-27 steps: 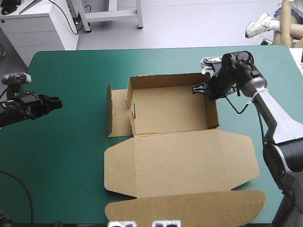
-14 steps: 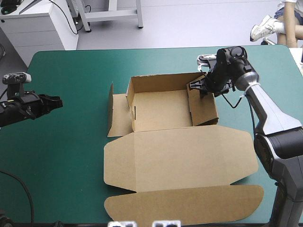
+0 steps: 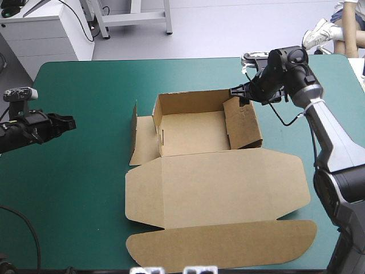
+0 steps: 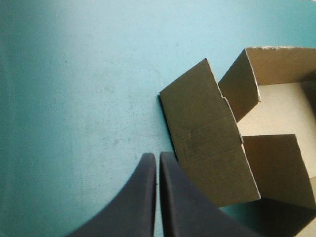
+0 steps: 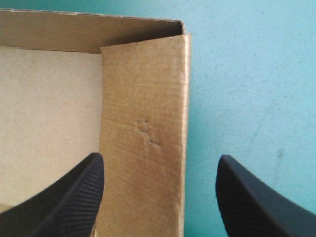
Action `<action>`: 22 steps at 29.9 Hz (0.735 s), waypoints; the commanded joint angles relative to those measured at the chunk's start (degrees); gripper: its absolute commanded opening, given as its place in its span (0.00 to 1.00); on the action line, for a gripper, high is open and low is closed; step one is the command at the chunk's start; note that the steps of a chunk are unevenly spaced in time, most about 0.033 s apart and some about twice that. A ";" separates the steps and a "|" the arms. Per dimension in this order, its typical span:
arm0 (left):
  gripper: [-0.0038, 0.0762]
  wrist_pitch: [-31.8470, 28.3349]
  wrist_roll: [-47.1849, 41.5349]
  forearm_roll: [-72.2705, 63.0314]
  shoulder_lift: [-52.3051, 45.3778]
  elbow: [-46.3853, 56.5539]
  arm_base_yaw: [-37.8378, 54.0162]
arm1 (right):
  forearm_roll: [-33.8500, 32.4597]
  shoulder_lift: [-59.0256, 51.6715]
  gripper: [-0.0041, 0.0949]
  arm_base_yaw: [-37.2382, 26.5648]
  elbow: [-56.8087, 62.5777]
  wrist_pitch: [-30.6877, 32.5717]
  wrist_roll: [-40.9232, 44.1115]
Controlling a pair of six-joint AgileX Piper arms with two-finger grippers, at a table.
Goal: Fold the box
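The box [image 3: 194,128] sits in the middle of the surface [image 3: 85,188] as an open brown tray. Its lid [image 3: 217,182] lies flat on the teal-green cover toward the near edge. The right claw [image 3: 238,92] hangs at the tray's far right corner with its black fingers spread wide. Between them and just ahead runs the tray's end wall [image 5: 143,128], leaning inward over the floor of the tray. Whether either finger touches the board is hard to make out, though both fingertips show in the wrist view. The left claw [image 3: 71,121] is well apart from the box, over bare cover near the surface's left edge, its fingers pressed together into one point and gripping nothing. Ahead of it and off to one side stands a loose side flap [image 4: 207,143], tilted outward from the tray (the rest of the box runs out of that view). The flap's lower edge is lost in shadow.
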 commanded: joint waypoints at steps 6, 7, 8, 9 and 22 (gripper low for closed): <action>0.06 -1.12 -0.05 -3.85 -1.31 -1.60 -0.22 | 0.96 -8.76 0.66 -0.13 8.74 0.77 -0.96; 0.06 -1.22 -0.05 -3.85 -1.31 -1.60 -0.22 | 0.96 -8.76 0.66 -0.13 9.55 0.77 -1.07; 0.06 -1.22 -0.05 -3.85 -1.31 -1.60 -0.22 | 0.96 -8.65 0.66 -0.13 10.71 0.77 -1.47; 0.06 -1.22 -0.05 -3.85 -1.31 -1.60 -0.22 | 0.84 -8.51 0.66 -0.13 11.36 0.77 -1.47; 0.06 -1.85 -0.05 -3.85 -1.31 -1.60 -0.22 | 2.36 -2.58 0.65 -0.13 12.30 0.63 -3.23</action>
